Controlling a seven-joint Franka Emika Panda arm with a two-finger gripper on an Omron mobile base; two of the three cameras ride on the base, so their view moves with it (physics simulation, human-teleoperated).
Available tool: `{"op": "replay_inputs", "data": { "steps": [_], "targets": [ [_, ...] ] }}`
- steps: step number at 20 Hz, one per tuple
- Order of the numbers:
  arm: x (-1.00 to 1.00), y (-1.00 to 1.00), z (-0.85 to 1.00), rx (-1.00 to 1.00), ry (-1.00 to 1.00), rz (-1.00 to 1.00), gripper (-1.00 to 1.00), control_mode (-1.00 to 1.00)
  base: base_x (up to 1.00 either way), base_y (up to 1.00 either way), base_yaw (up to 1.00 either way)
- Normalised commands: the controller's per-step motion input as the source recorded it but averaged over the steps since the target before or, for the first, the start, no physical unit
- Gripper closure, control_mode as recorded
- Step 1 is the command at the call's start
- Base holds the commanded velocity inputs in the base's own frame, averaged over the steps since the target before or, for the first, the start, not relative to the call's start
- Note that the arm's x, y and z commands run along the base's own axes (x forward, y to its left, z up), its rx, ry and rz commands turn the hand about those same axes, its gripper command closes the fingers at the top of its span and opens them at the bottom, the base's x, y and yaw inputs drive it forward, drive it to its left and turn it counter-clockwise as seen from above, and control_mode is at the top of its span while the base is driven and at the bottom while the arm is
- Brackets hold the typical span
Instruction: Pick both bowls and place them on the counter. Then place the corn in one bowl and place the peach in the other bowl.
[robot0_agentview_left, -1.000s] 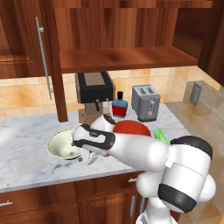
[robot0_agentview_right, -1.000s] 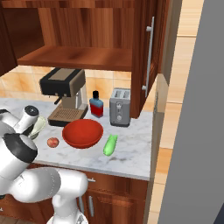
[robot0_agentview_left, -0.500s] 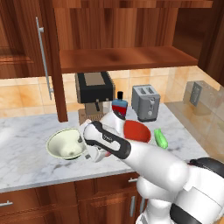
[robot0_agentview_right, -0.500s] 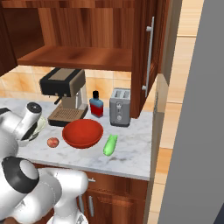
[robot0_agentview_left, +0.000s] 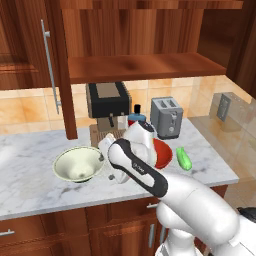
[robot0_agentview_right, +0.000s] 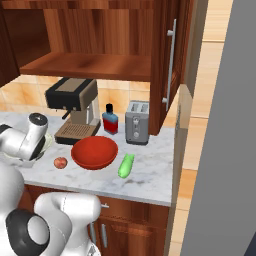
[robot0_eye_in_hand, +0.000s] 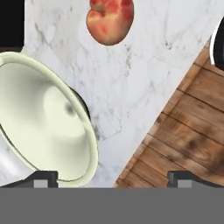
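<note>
With fingers spread wide and holding nothing, the gripper faces the counter, the peach at twelve o'clock and the cream bowl at nine.

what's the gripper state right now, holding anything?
gripper: open, holding nothing; it hangs over bare counter between the cream-white bowl and the peach.

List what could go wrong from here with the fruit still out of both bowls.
1. The open gripper hangs right beside the cream-white bowl; a low swing toward the peach might clip its rim and push it.
2. The peach is round and lies loose on the counter, so an off-centre close could roll it away.
3. The corn lies near the counter's edge; a nudge might knock it off.
</note>
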Motion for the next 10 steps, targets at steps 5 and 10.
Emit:
{"op": "replay_inputs", "data": {
  "steps": [5, 10],
  "targets": [
    [-0.14, -0.44, 0.14, -0.09, 0.0, -0.05, -1.0, -1.0, 0.0, 0.0, 0.0],
    [-0.15, -0.48, 0.14, -0.06, 0.0, -0.07, -1.0, -1.0, 0.0, 0.0, 0.0]
  ]
}}
